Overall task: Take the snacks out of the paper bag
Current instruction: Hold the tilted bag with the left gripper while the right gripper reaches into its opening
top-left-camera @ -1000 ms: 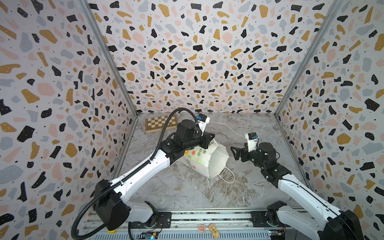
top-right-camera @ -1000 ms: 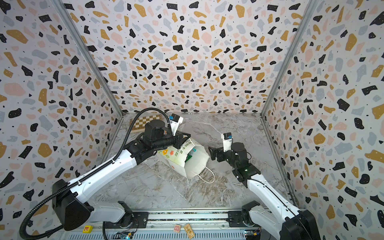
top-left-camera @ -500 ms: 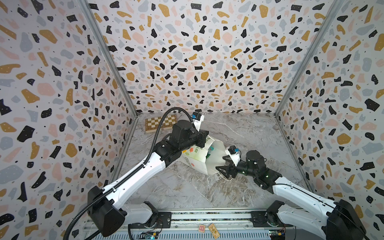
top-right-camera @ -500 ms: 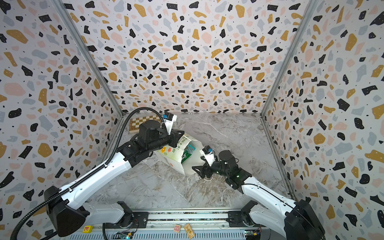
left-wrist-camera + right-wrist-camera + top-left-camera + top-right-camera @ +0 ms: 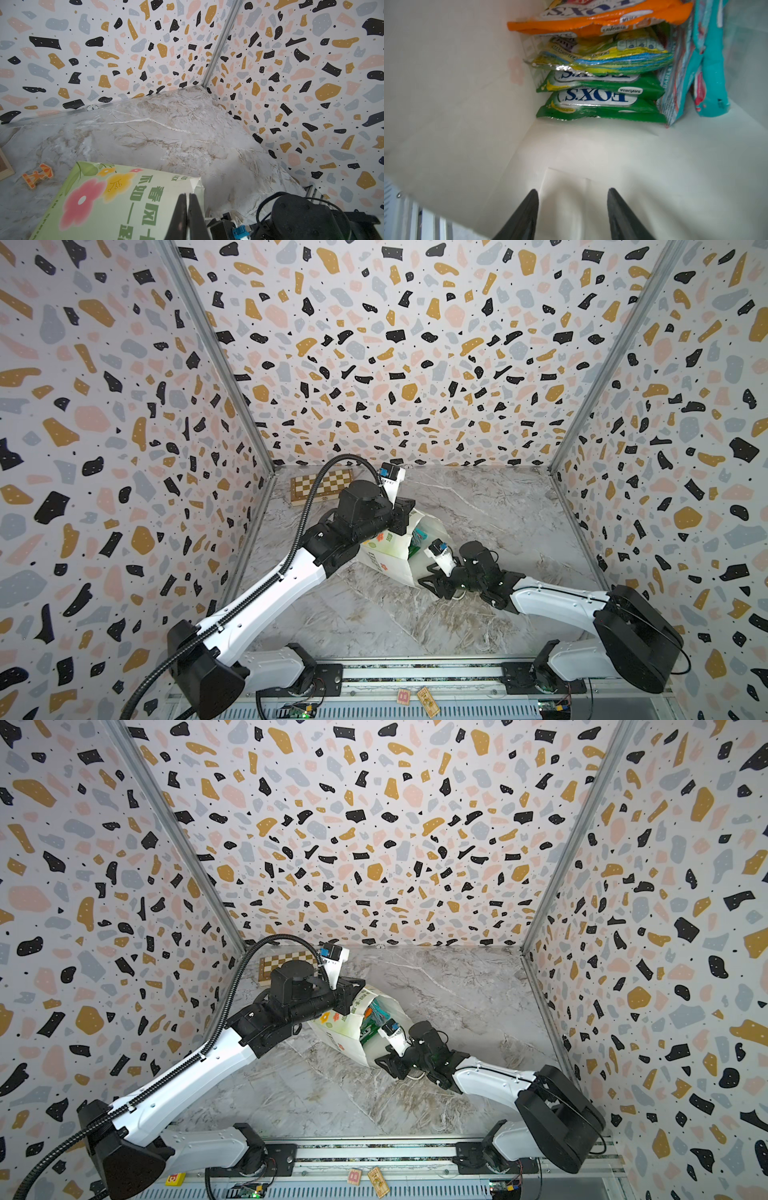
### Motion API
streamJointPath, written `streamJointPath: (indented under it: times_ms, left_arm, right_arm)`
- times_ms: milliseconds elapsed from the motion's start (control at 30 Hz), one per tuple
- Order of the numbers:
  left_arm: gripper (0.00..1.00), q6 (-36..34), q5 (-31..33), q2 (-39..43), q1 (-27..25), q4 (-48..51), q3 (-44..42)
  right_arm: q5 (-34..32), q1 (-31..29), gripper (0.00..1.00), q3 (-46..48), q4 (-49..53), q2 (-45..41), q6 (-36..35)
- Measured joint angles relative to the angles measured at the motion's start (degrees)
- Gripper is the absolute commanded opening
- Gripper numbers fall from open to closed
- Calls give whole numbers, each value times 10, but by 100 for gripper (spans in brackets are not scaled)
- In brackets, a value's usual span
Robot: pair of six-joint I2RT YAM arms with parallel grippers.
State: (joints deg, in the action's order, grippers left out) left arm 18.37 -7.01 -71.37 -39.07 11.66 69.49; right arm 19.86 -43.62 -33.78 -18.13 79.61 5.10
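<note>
Toward the middle of the grey marble-patterned tabletop [image 5: 498, 510], the tall white paper bag [image 5: 384, 558] with its red flower and green lettering lies tipped over, its open mouth turned toward the right arm. The left gripper [image 5: 188, 200] is pinched tight on the bag's upper wall near the rim, holding the mouth up and open. That grip looks the same as a second ago, though the arm has swung the bag a little, so more of the contents now shows from above.

The big change is on the other side. A second ago the right gripper [image 5: 573, 192] stood clear of the bag, raised, with its jaws spread wide. Now the arm has dropped low and pushed in through the mouth. The jaws have drawn in to a middling gap with nothing between them, only bare white paper beneath.

Ahead of them, deep against the bag's bottom, the snacks [image 5: 598, 101] sit stacked. They are glossy flat FOX'S packets: an orange packet [image 5: 602, 20], a yellow-green one, two green ones, and teal packets [image 5: 712, 83] standing on edge beside the pile. In both top views a sliver of green and teal shows in the mouth.

All of them are inside; none lies on the table. I judge the reach is made and the first grab comes next. The gripper looks to need more depth before closing, and the slick packets may slide. The wooden chessboard [image 5: 322, 485] at the back left plays no part.
</note>
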Motion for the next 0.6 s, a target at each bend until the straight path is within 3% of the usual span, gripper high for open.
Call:
streamJointPath:
  times_ms: [200, 367, 600]
  left_arm:
    - [0, -11, -17, 1, 0, 6, 0]
    - [0, -13, -30, 1, 0, 10, 0]
    - [0, -14, -40, 1, 0, 10, 0]
  right_arm:
    - [-53, 0, 44, -33, -17, 42, 9]
    - [-101, 0, 32, -47, -29, 61, 19]
    - [-148, 0, 26, -76, -50, 94, 28]
